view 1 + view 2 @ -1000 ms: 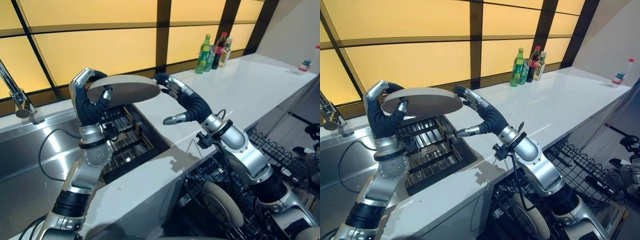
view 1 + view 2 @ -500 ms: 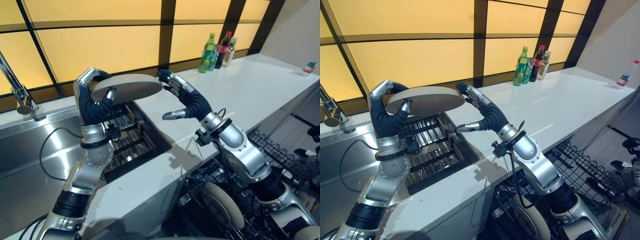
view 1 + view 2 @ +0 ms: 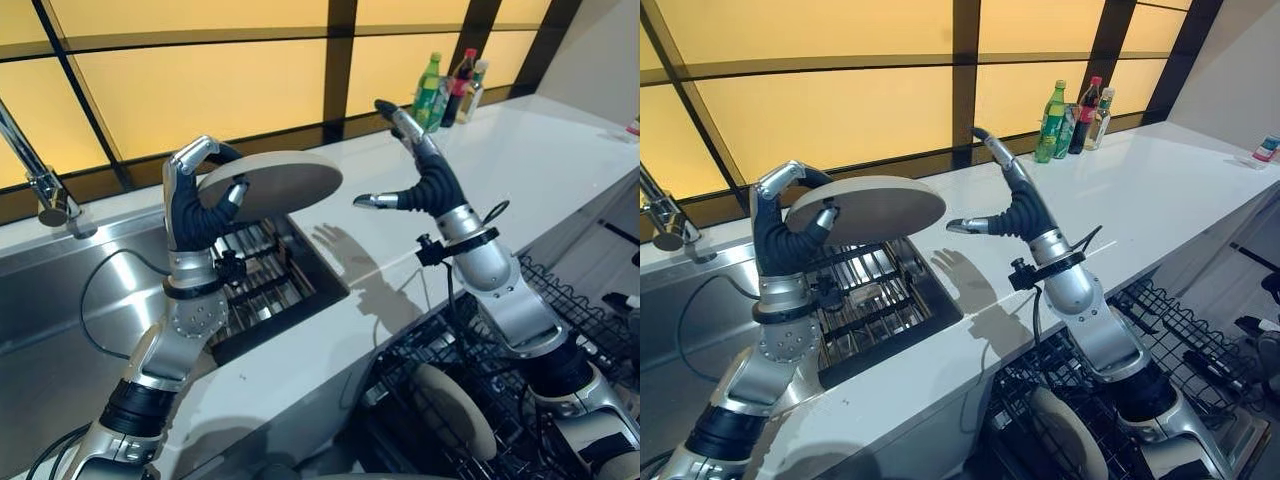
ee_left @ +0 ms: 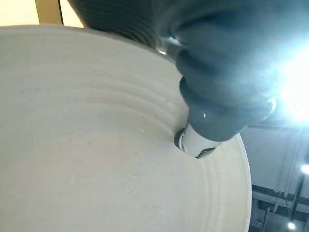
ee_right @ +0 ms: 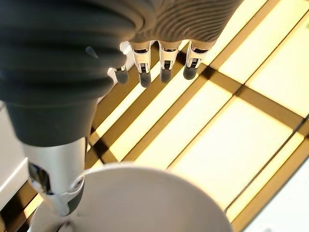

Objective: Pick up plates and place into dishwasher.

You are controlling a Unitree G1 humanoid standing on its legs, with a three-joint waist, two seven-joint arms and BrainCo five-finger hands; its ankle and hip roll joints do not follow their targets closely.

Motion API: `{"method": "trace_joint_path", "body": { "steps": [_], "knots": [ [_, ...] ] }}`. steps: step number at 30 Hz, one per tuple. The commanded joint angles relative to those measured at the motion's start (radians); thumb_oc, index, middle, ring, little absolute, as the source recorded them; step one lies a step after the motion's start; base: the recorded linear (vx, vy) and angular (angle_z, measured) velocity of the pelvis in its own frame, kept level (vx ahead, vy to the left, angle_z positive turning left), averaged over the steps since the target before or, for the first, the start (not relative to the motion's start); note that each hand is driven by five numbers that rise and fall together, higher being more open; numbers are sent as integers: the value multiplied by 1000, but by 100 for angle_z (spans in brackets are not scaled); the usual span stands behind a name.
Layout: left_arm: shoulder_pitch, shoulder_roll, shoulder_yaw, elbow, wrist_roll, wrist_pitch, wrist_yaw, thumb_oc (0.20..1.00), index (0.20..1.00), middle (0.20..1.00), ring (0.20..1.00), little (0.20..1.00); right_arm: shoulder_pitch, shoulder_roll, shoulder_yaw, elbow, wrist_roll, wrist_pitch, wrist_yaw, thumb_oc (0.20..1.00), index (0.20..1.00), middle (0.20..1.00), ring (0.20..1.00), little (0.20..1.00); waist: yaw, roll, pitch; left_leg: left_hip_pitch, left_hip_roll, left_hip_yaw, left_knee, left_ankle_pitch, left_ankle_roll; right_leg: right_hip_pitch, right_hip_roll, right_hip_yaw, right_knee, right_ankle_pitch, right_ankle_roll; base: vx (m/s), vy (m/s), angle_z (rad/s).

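The left hand [image 3: 195, 205] holds a pale round plate [image 3: 270, 185] up above the sunken rack [image 3: 255, 280] in the white countertop [image 3: 520, 170], its fingers curled over the plate's left rim and its thumb pressed against the underside, so the plate lies nearly flat with its underside toward the rack; in the left wrist view the thumb tip [image 4: 195, 142] rests on the plate's ringed face [image 4: 96, 145]. The right hand [image 3: 420, 175] is raised over the countertop just to the right of the rack, apart from the plate, its fingers stretched straight up and spread wide and its thumb pointing sideways toward the plate's edge, holding nothing; the right wrist view shows its fingertips [image 5: 164, 75] in a loose row with the plate's rim [image 5: 145, 198] beyond the thumb. The rack is a dark opening with metal bars, set between the countertop and a steel sink [image 3: 60, 300], and a tap [image 3: 40, 185] stands at the sink's far left edge. Well to the right of the rack, at the back of the countertop against the amber window panels [image 3: 200, 80], stands a cluster of bottles [image 3: 450, 90], one of them green. In front of and below the countertop, nearer than the rack, a black wire dishwasher basket [image 3: 480, 400] is pulled out, with another pale plate [image 3: 455, 410] standing on edge among its tines
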Motion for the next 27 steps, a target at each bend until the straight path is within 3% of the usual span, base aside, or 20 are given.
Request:
{"method": "trace_joint_path", "body": {
  "steps": [1, 12, 18, 27],
  "knots": [
    [-64, 20, 18, 0, 12, -33, 20, 200, 200, 200, 200, 200, -18, -38, 5, -92, 8, -58, 4, 1000, 1000, 1000, 1000, 1000, -16, 12, -67, -17, -5, 56, -27, 31, 26, 1, -12, 1, 84, -55, 6, 0, 0, 0],
    [-109, -4, -25, 10, 0, -40, -10, 200, 200, 200, 200, 200, -108, 9, 136, -51, 164, -4, 135, 1000, 1000, 1000, 1000, 1000, 16, 0, -62, -19, -13, 20, -27, 39, 23, 11, -10, -21, 84, -55, 0, 10, -2, 3],
    [-159, -29, -102, -2, -35, -137, -141, 200, 200, 200, 200, 200, -187, 72, 204, -30, 142, 14, 152, 1000, 1000, 1000, 1000, 1000, 32, -3, -63, -20, -17, 7, -27, 41, 24, 17, -9, -30, 83, -57, -5, 17, 11, 5],
    [-191, -25, -192, -32, -133, -209, -313, 200, 200, 200, 200, 200, -225, 87, 214, -31, 147, 23, 152, 1000, 1000, 1000, 1000, 1000, 38, 2, -65, -21, -23, -1, -27, 40, 29, 16, -10, -32, 84, -57, -4, 5, 10, 3]
  ]
}}
